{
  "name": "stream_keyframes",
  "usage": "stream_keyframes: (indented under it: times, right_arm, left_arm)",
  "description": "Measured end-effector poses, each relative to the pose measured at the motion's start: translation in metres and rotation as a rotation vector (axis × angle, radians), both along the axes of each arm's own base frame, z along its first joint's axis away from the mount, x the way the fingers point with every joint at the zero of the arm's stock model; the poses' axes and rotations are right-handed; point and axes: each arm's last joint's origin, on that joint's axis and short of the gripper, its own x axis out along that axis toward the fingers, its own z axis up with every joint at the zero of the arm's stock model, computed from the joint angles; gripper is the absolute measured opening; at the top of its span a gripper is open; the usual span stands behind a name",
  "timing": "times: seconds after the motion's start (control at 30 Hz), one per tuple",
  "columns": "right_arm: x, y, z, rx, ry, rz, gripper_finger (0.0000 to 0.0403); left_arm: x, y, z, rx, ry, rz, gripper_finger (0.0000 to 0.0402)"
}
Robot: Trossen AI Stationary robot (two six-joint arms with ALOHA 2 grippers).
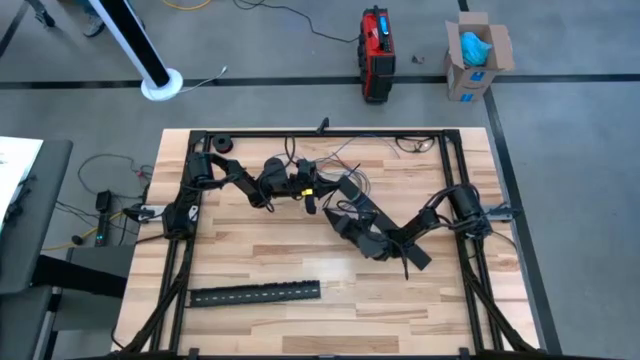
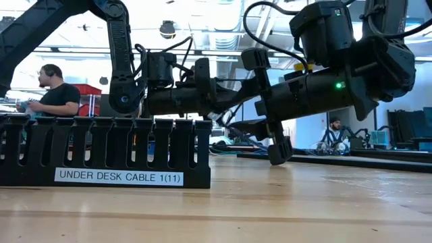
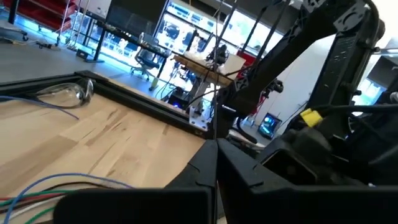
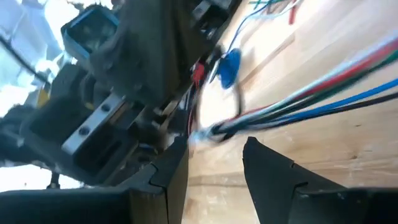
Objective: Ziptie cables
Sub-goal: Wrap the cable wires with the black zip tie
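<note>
Item: cables (image 4: 298, 106). A bundle of thin blue, green, white and dark wires was recorded just above the wooden table (image 1: 260, 250), in its middle toward the far edge, where both arms met. In the right wrist view, the bundle was seen just beyond the tips of the right gripper (image 4: 214, 155), whose fingers stood apart with nothing between them.

Item: left gripper (image 1: 318, 192). It was located directly opposite the right gripper, close to the cables' gathered end; whether its fingers were parted or closed could not be told.

Item: black slotted strip (image 1: 255, 294). It was laid flat near the table's front edge, well apart from both grippers.
</note>
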Motion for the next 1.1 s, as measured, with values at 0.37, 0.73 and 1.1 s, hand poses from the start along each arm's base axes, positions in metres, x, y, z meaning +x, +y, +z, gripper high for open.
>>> stream_keyframes:
  times: [0.37, 0.73, 1.1]
  right_arm:
    - [0.014, -0.011, 0.007, -0.127, 0.084, 0.208, 0.0143]
    - [0.026, 0.017, 0.016, -0.311, 0.261, 0.590, 0.0124]
    - [-0.011, 0.018, 0.128, -0.726, 1.212, 0.693, 0.0086]
  left_arm:
    - [0.001, 0.000, -0.002, -0.004, 0.022, 0.024, 0.0000]
    - [0.001, 0.000, -0.005, 0.005, 0.052, 0.006, 0.0000]
    - [0.001, -0.001, 0.004, -0.051, -0.030, -0.047, 0.0000]
